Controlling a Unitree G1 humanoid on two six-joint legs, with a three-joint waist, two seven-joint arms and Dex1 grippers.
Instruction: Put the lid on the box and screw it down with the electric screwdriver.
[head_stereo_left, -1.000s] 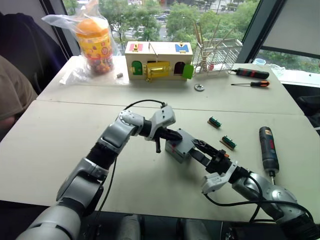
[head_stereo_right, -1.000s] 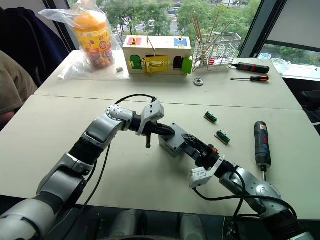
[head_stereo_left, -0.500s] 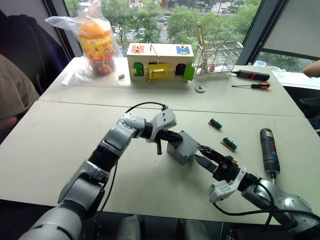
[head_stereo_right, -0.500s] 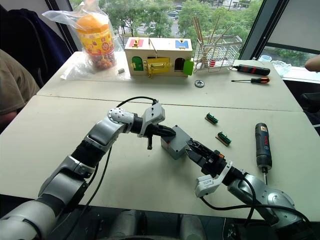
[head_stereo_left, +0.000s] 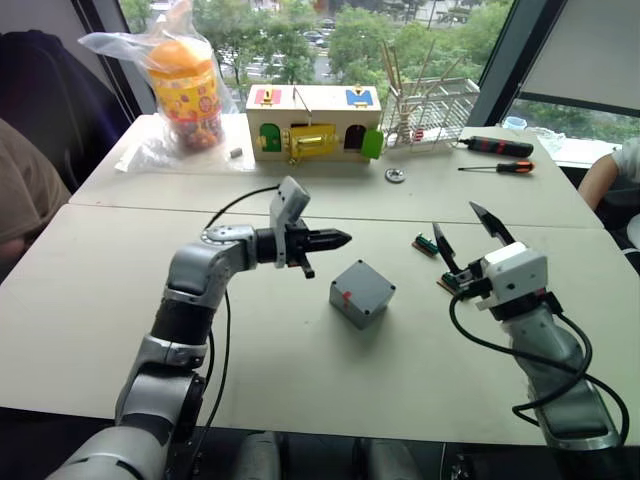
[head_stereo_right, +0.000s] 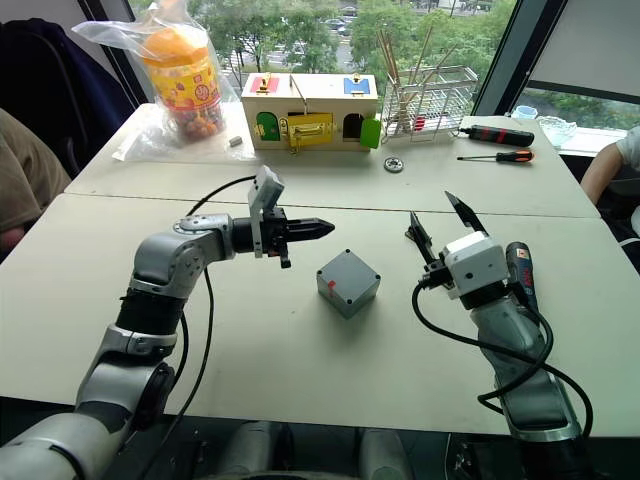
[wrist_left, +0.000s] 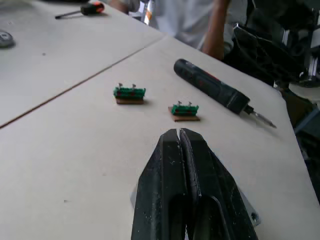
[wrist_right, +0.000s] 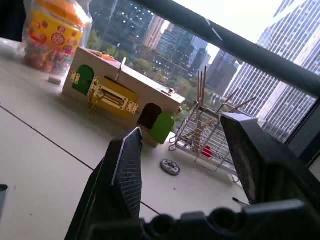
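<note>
The grey box (head_stereo_left: 362, 293), with a small red mark on its side, stands alone on the table's middle. The lid (head_stereo_left: 366, 279) lies flat on its top; one lid corner with a screw hole (wrist_left: 248, 215) shows past my left fingers. My left gripper (head_stereo_left: 338, 239) is shut and empty, hovering left of the box and a little behind it, pointing right. My right gripper (head_stereo_right: 430, 206) is raised to the right of the box, open and empty, fingers pointing up. The electric screwdriver (head_stereo_right: 520, 272) lies on the table just behind my right wrist, also seen as the black driver (wrist_left: 212, 93).
Two small green circuit pieces (wrist_left: 130, 93) (wrist_left: 185, 109) lie between box and driver. At the back stand a wooden box with coloured doors (head_stereo_left: 315, 122), a bagged candy jar (head_stereo_left: 185, 90) and a wire rack (head_stereo_left: 432, 108), with two hand screwdrivers (head_stereo_left: 497, 147) (head_stereo_left: 498, 167) and a washer (head_stereo_left: 394, 175). A person sits at each side.
Both grippers have left the box. The right one swung up and to the right, off the table. The left one pulled back to the left. The box stays on the table.
</note>
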